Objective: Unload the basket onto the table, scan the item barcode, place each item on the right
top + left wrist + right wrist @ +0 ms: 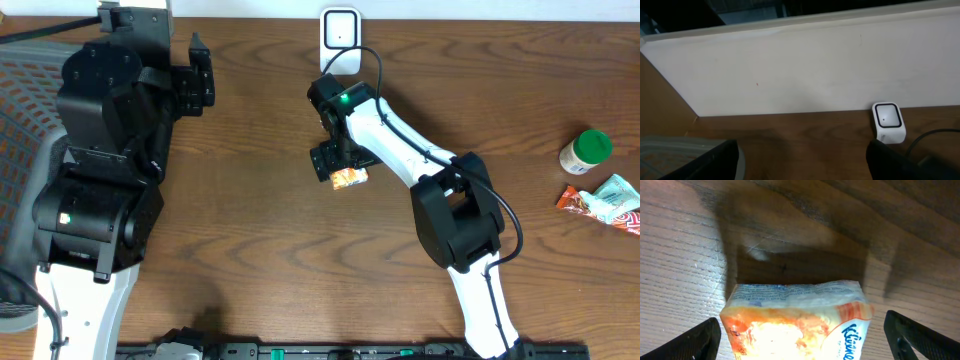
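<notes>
Straddling the orange tissue packet (795,325) on the counter (250,250), right fingers (922,340) spread wide, I want a square pinch across it before lifting toward the far barcode scanner (340,30); left fingers (715,162) hang wide, empty.

A brown wooden table (250,230) fills the overhead view. Near its right edge a small jar (583,153) with a green lid stands upright. Just below it in that view lie two snack packets, touching or overlapping: a red-orange one (573,201) and a pale green one with a red swirl (620,200). A grey mesh surface (18,120) shows at the left edge. A plain white board (800,70) runs along the table's far side.
</notes>
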